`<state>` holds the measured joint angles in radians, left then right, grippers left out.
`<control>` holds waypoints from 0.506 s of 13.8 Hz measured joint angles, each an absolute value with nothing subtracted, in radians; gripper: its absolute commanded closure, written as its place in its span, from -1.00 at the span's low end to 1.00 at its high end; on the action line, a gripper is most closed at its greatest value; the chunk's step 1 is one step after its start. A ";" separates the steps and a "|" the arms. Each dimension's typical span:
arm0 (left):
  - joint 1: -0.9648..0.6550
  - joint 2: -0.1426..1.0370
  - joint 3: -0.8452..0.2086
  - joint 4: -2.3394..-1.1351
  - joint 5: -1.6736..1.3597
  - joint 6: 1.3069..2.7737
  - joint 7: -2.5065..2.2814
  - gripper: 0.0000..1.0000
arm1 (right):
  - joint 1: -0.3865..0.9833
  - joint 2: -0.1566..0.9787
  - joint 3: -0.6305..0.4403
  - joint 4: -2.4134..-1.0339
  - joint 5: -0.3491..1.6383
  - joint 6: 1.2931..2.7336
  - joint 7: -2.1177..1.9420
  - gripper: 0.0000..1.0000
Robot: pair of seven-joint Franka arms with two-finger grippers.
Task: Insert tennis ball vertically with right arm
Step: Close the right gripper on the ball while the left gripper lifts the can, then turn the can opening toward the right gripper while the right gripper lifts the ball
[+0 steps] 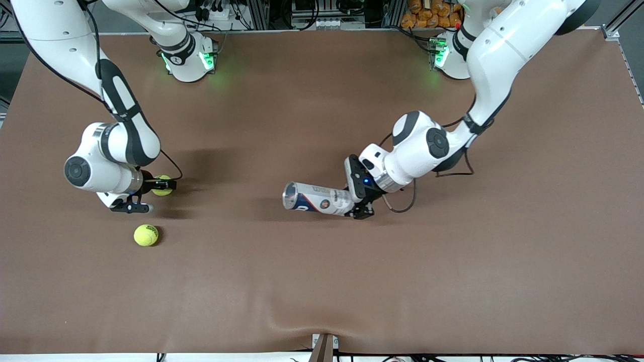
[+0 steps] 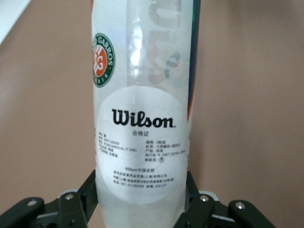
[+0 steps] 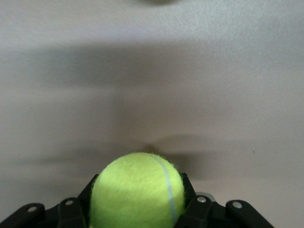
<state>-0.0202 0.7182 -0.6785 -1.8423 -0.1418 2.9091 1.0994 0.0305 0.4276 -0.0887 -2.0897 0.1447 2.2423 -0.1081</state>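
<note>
The right gripper (image 1: 160, 185), low at about nine o'clock on the table (image 1: 322, 281), has its fingers against both sides of a tennis ball (image 1: 162, 185), while the left gripper (image 1: 360, 202) near the centre is clenched on the base end of the ball can (image 1: 317, 198), which lies tipped with its open mouth toward the right arm's end. If the can is not stood upright, or the fuzzy ball sits shallow between the fingers, it could slip or strike the rim. The right wrist view shows the fingers hugging the ball (image 3: 137, 190), though how firmly is hard to say; only the front view shows the spare ball (image 1: 146, 235) at seven o'clock of the gripper.
</note>
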 measured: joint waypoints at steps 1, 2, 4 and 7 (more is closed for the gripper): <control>-0.020 0.748 -0.695 -1.842 -0.149 2.957 1.099 -0.17 | 0.030 0.424 -0.090 -2.031 0.146 2.148 -0.108 1.00; -0.019 0.780 -0.714 -1.841 -0.152 3.006 1.099 -0.17 | 0.027 0.420 -0.091 -1.966 0.147 2.057 -0.108 1.00; -0.012 0.857 -0.777 -1.836 -0.153 3.121 1.096 -0.17 | 0.014 0.410 -0.092 -1.852 0.150 1.919 -0.109 1.00; -0.010 0.956 -0.859 -1.799 -0.153 3.203 1.096 -0.17 | 0.000 0.390 -0.093 -1.755 0.173 1.814 -0.110 1.00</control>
<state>-0.0103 0.9562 -0.8594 -1.7987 -0.1533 3.2034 1.0959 -0.0002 0.3898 -0.0927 -1.7548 0.1733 1.8139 -0.1105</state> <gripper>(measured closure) 0.282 0.330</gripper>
